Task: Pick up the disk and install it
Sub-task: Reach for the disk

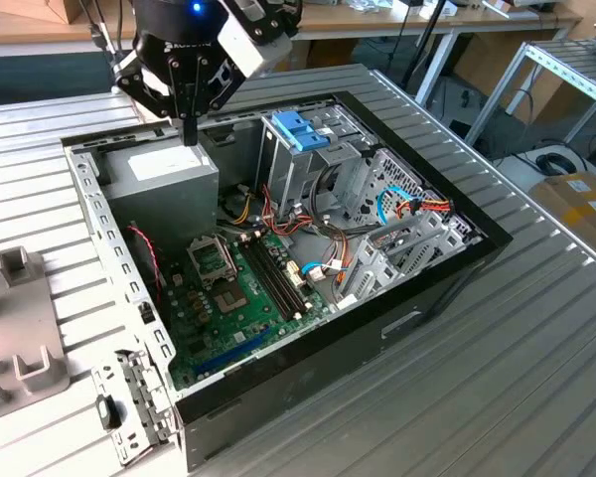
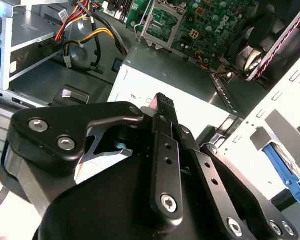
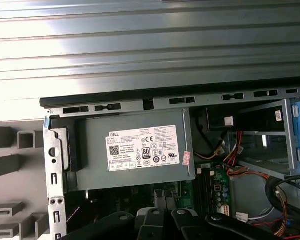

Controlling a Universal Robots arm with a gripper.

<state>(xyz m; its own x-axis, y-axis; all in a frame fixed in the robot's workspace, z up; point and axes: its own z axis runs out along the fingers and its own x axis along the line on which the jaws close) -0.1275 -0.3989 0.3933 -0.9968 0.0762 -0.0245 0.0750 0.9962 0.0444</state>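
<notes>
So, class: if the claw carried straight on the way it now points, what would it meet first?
Probably the grey power supply unit in the open computer case: the claw points down at its top, near the white label. How close is unclear.

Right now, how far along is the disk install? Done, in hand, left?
Done, it seems: the disk sits in the drive cage, its light-blue rail at the cage's top. In hand: nothing; the gripper is shut and empty, hovering above the power supply. Left: I cannot tell whether the disk is pushed fully home.
</notes>
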